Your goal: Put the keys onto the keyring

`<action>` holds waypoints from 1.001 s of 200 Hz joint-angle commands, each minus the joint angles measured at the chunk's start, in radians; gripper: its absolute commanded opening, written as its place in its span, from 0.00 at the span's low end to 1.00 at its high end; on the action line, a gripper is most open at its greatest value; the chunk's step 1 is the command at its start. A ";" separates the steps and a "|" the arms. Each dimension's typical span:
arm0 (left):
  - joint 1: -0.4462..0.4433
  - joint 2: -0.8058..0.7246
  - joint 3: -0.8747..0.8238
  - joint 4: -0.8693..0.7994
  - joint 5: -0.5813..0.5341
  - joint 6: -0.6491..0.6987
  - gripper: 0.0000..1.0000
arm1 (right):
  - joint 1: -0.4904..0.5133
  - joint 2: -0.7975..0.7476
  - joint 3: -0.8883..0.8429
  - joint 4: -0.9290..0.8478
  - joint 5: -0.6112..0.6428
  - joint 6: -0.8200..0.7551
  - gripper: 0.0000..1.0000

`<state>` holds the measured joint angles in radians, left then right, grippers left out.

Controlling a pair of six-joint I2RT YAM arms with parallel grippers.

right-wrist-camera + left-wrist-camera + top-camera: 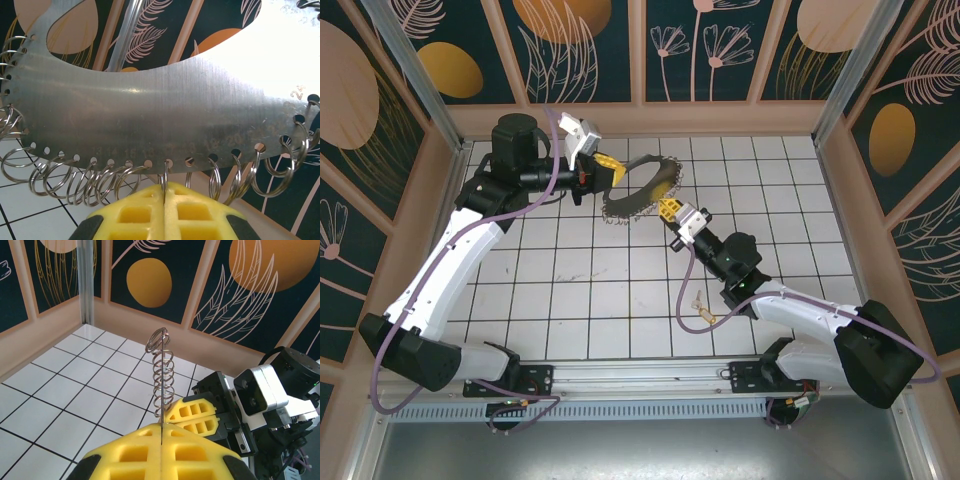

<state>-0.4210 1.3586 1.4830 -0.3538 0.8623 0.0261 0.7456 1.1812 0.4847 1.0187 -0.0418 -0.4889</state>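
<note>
Brushed-metal keyring (150, 110) bore stamped numbers; you could read 20 and 24. Your left gripper (161, 429) was clenched on its band, and your right gripper (164, 190) on its fringed edge.

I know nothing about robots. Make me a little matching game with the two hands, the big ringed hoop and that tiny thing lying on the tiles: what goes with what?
Things:
1. left hand
2. right hand
3. keyring
4. small tan-tagged key

States:
A. lies loose on the white tiles
B. pinches one small ring on the hoop's fringe
C. held up between both hands
D. clamps the hoop's band on its left side

Pairs: 1-D, 2-B, 3-C, 4-A.
</note>
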 commanded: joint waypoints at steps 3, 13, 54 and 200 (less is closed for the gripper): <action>0.001 -0.024 0.017 0.034 -0.017 -0.015 0.00 | -0.006 -0.003 0.017 0.049 0.010 0.019 0.00; 0.002 -0.028 0.009 0.045 -0.048 -0.031 0.00 | -0.006 -0.010 0.014 0.043 0.016 0.021 0.00; 0.002 -0.015 -0.001 0.047 -0.071 -0.067 0.00 | -0.018 -0.042 -0.011 0.045 0.013 0.041 0.00; 0.005 0.050 -0.089 0.152 0.013 -0.339 0.00 | -0.090 -0.061 -0.017 0.097 -0.139 0.153 0.00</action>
<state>-0.4198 1.3792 1.4113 -0.2260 0.8078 -0.2413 0.6613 1.1477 0.4644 1.0203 -0.1383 -0.3561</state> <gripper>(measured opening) 0.065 0.046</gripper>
